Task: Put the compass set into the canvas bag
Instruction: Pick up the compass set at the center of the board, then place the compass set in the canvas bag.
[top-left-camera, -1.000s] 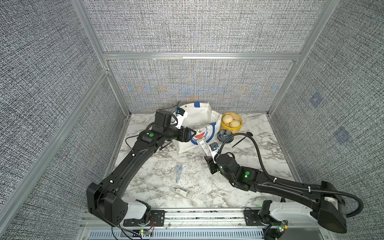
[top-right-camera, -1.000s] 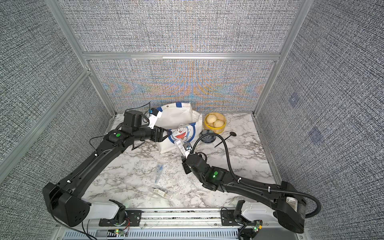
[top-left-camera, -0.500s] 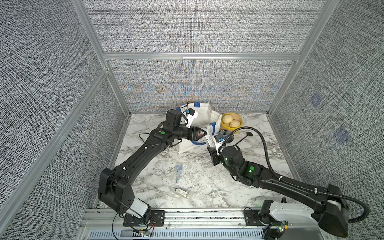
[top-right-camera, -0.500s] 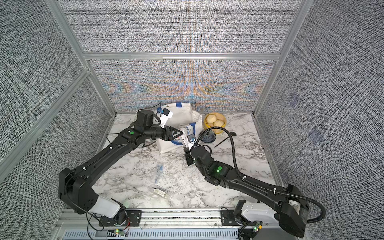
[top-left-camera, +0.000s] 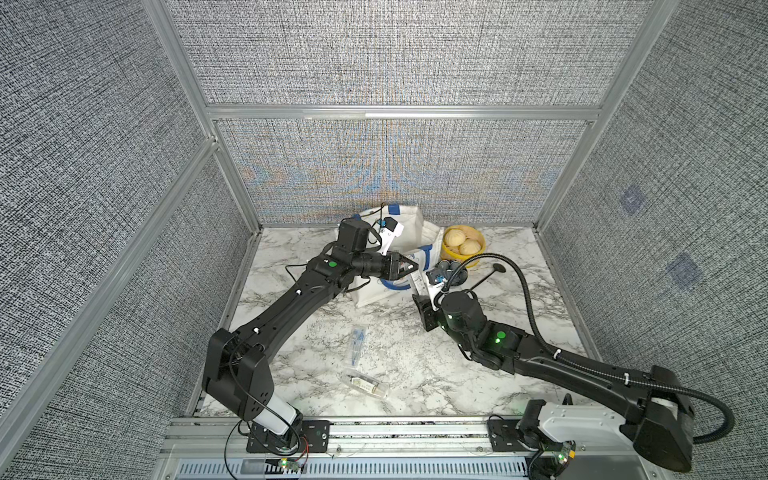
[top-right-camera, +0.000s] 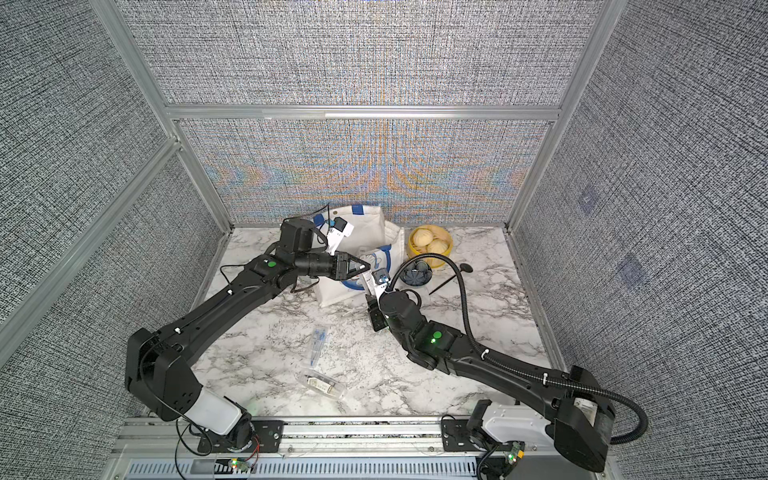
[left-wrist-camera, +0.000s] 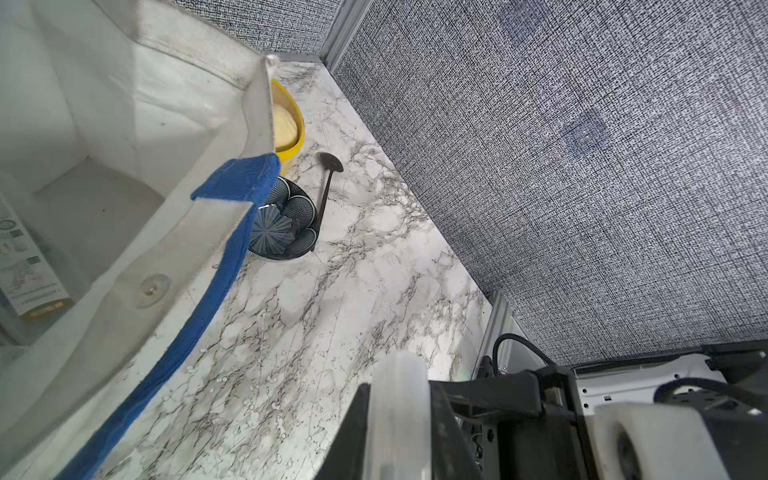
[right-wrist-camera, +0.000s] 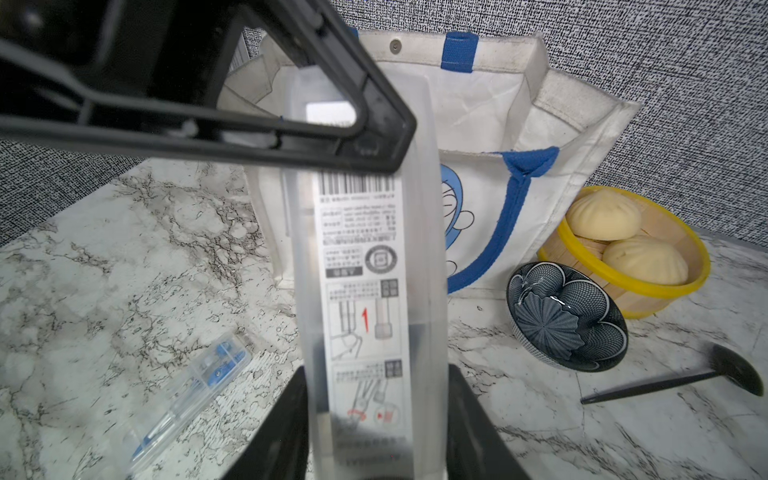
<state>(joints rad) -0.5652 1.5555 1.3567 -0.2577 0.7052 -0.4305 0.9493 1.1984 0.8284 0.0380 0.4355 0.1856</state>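
In a top view, a marbled desk (top-left-camera: 519, 324) sits within grey woven walls (top-left-camera: 374, 62). The compass set (top-left-camera: 417, 281), a frosted labelled case, tilts just before the canvas bag (top-left-camera: 415, 232). The closed left end effector (top-left-camera: 409, 268) meets its top, grip unclear. In the right wrist view, the right end effector (right-wrist-camera: 374, 390) clamps its base. Beside the bag, a yellow basket (right-wrist-camera: 631, 286) holds two buns (right-wrist-camera: 598, 216).

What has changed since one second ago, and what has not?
The left gripper swung across the front of the off-white canvas bag towards the clear plastic compass case; its jaws closed, on what I cannot tell. The right gripper, holding the case, brought it nearer the bag. Bag and round yellow basket stayed put.
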